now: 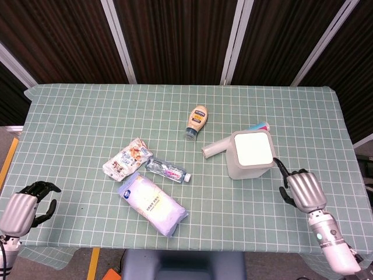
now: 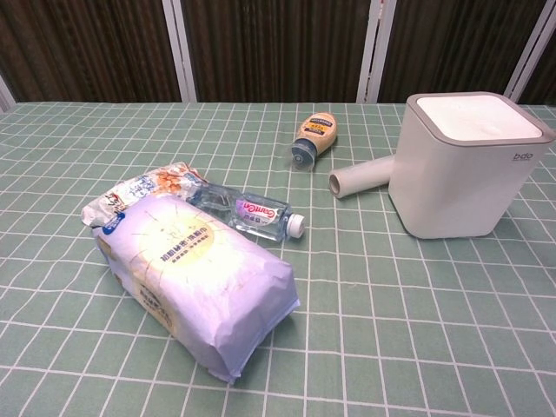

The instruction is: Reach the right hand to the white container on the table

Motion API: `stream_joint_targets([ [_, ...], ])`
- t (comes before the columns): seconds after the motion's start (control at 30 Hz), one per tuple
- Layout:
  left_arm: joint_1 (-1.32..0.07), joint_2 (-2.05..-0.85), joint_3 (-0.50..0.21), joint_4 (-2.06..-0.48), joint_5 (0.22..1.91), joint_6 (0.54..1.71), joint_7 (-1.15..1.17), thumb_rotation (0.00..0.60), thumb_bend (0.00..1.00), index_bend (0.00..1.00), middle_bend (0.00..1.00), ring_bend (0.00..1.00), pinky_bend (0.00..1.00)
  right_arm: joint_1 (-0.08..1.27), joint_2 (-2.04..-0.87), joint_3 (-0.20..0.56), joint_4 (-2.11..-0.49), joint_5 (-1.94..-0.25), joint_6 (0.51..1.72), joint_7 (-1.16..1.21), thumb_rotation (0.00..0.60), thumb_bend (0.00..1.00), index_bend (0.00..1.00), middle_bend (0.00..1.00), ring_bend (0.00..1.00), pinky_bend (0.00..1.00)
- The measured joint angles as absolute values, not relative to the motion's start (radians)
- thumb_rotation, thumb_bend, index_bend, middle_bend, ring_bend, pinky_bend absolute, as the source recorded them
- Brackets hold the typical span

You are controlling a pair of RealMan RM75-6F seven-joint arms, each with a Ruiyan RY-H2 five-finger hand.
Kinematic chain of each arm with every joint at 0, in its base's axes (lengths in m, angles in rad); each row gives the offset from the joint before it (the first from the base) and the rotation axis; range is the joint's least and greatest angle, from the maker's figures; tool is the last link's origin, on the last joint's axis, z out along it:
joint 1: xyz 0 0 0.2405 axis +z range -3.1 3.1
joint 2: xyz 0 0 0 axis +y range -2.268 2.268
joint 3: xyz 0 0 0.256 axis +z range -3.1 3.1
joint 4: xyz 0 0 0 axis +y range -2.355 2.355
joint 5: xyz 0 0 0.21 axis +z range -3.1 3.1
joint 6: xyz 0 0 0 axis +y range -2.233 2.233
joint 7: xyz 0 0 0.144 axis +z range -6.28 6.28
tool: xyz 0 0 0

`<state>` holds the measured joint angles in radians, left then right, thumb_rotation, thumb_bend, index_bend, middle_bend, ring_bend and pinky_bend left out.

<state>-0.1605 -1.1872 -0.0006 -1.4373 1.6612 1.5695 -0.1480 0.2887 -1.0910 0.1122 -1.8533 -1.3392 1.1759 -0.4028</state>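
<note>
Green checked cloth covers the desk (image 1: 87, 116), where we see the white container (image 1: 251, 154) standing upright on the right side, its flat lid ringed in grey. From the head camera we see our right hand (image 1: 301, 189) just beside the container's near right corner, back of the hand up, one dark finger stretched out toward the container's top rim. We cannot tell whether that fingertip touches it. The hand holds nothing and its fingers are apart. Our left hand (image 1: 23, 204) hangs at the near left edge of the desk, well apart from everything, fingers loosely curled and spread, with nothing in them.

A white roll (image 1: 215, 148) lies on its side against the container's left face. Beyond it a squeeze bottle (image 1: 197, 121) of sauce lies with its cap toward us. Left of centre, a small water bottle (image 1: 167, 170) lies on its side between a crumpled snack bag (image 1: 125, 158) and a large pale blue packet (image 1: 152, 203), touching both in the chest view. A pink and blue object (image 1: 259, 126) pokes out behind the container; we cannot tell what it is.
</note>
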Motion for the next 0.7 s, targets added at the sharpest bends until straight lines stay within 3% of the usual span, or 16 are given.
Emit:
stream_joint_targets([
  [0.27, -0.158, -1.184, -0.004, -1.435, 1.66, 1.575, -0.163, 0.6, 0.51, 0.42, 0.4, 0.32, 0.49, 0.368, -1.115, 0.131, -1.894, -1.227, 1.102, -0.505, 0.6, 0.54, 0.0, 0.69, 0.68, 0.58],
  [0.7, -0.156, -1.183, -0.006, -1.431, 1.662, 1.581, -0.172, 0.6, 0.51, 0.42, 0.4, 0.32, 0.49, 0.405, -1.132, 0.104, -1.887, -1.172, 1.082, -0.53, 0.6, 0.54, 0.0, 0.69, 0.68, 0.58],
])
